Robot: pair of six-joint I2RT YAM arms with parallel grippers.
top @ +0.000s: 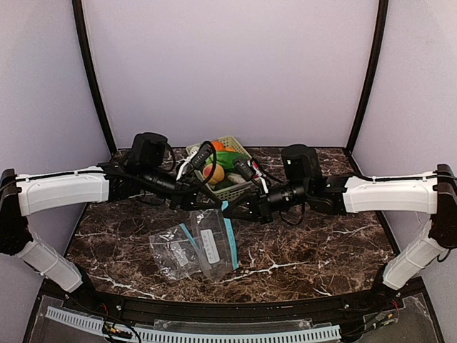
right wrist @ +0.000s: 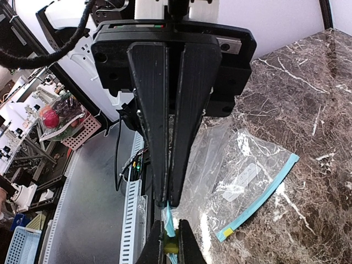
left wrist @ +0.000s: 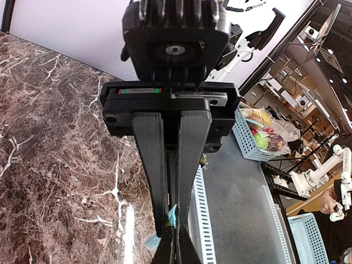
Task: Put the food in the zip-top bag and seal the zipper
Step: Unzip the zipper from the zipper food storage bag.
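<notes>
The dark brown marble table [top: 321, 243] sits inside pale lilac walls. Nearest me, the clear zip-top bag [top: 214, 243] hangs from my grippers, and I see no food in it. At the bag's far edge my left gripper [left wrist: 170, 220] and right gripper [right wrist: 168, 201] meet tip to tip, each pressed together on the blue zipper strip [right wrist: 168, 214]. Beyond the bag, the food [top: 214, 171] waits in the green basket [top: 239, 146]. I judge I'm opening the mouth; the next move calls for drawing the lips apart gently.
</notes>
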